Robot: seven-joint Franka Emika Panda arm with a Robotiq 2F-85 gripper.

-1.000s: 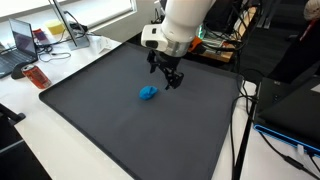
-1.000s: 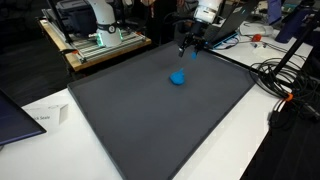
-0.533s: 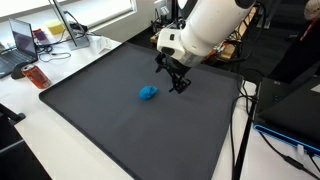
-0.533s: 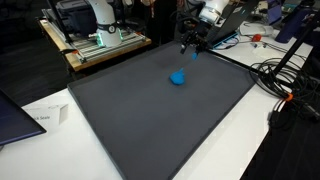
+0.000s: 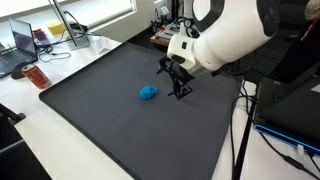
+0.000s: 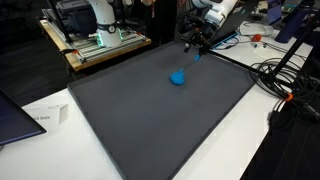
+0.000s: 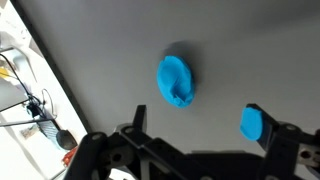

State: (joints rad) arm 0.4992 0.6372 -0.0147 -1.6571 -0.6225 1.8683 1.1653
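A small crumpled blue object (image 5: 148, 93) (image 6: 178, 77) lies on the black mat (image 5: 120, 130) (image 6: 150, 120). My gripper (image 5: 178, 85) (image 6: 196, 45) hangs well above the mat, a short way beside the blue object and apart from it. In the wrist view the blue object (image 7: 176, 82) sits ahead of the gripper (image 7: 195, 122). The jaws stand wide apart with nothing between them. One fingertip carries a blue pad (image 7: 253, 123); the other finger (image 7: 137, 118) is bare black.
A laptop (image 5: 20, 45) and an orange-red item (image 5: 37, 77) sit off the mat's edge. Cables (image 6: 285, 80) lie on the white table beside the mat. A paper sheet (image 6: 45, 118) lies near a corner. Another machine (image 6: 95, 25) stands behind.
The arm has swung over and tilted. The gripper has shifted slightly sideways beside the blue object. The jaws have stayed open and the blue object has not moved.
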